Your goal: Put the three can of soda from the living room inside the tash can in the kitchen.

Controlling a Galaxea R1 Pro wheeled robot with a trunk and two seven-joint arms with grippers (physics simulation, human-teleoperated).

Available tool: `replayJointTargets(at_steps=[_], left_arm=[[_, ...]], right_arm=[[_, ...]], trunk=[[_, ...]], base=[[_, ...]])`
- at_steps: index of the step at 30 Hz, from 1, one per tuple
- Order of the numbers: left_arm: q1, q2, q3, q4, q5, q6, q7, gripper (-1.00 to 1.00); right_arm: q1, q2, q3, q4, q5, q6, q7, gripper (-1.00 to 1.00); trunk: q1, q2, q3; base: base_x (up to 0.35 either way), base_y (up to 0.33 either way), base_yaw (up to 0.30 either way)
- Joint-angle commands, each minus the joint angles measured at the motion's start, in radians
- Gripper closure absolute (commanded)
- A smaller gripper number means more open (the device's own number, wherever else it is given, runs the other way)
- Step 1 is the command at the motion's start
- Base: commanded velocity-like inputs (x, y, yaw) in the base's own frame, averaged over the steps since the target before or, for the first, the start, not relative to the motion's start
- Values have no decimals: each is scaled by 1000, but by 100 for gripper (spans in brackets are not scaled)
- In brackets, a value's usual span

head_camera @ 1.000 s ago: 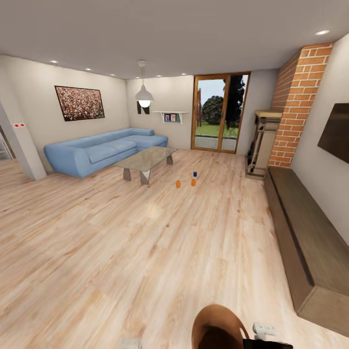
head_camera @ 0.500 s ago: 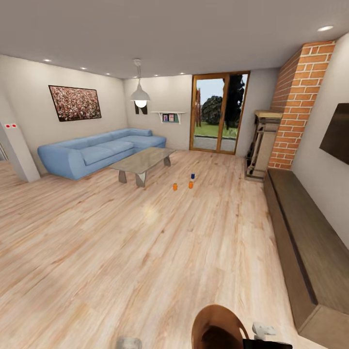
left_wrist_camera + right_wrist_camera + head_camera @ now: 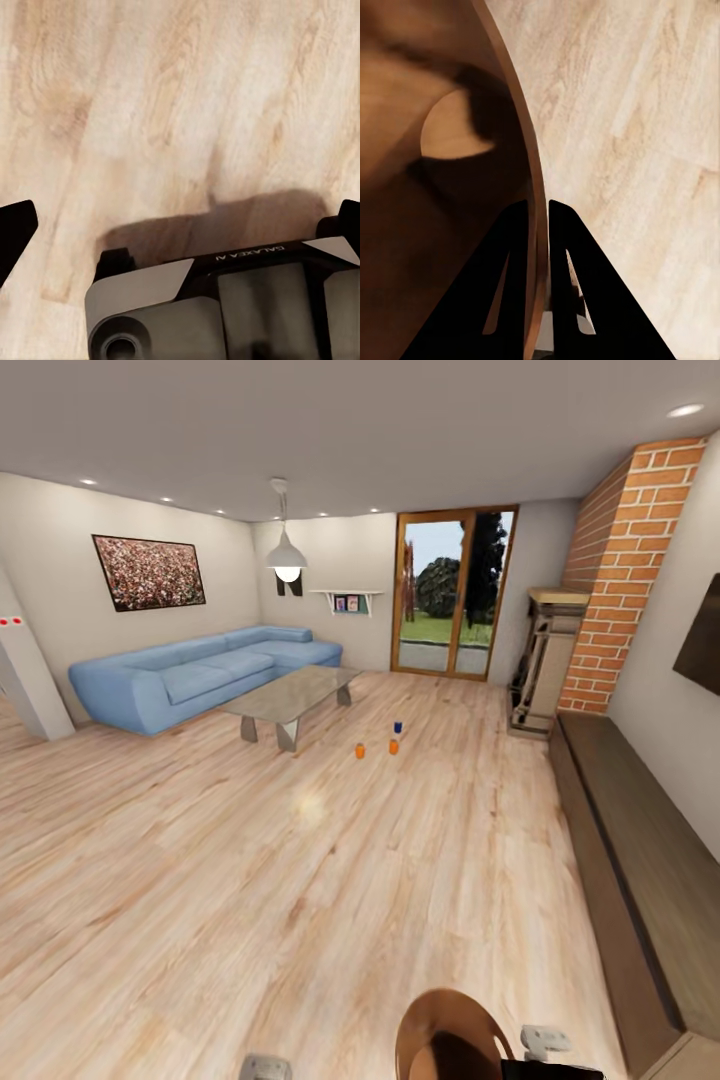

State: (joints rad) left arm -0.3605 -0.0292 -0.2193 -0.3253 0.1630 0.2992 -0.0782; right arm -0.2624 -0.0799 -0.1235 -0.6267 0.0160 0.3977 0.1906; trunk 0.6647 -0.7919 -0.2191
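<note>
Head view: living room, three cans (image 3: 393, 746) standing on the floor beside the coffee table (image 3: 290, 698), none collected.

Right gripper (image 3: 538, 217) is clamped on the trash can's rim (image 3: 521, 150), apparently carrying it; left gripper (image 3: 180, 225) is spread wide, empty.

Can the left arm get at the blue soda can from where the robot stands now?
Probably not. The blue can stands far across the wood floor beside the two orange cans, while the open left gripper hangs empty at the robot's base. Nothing blocks the route; the base must drive closer.
</note>
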Motion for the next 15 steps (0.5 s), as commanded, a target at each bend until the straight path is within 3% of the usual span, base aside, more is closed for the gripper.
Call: replayJointTargets(at_steps=[1,15], left_arm=[[0,0,0,0,0,0,0,-100],[0,0,0,2,0,0,0,-100]], right_arm=[[-1,0,-1,-1,-11,1,8,100],[-1,0,-1,-1,-11,1,8,100]], trunk=[[0,0,0],[0,0,0]], base=[[299,173,0],[300,188,0]])
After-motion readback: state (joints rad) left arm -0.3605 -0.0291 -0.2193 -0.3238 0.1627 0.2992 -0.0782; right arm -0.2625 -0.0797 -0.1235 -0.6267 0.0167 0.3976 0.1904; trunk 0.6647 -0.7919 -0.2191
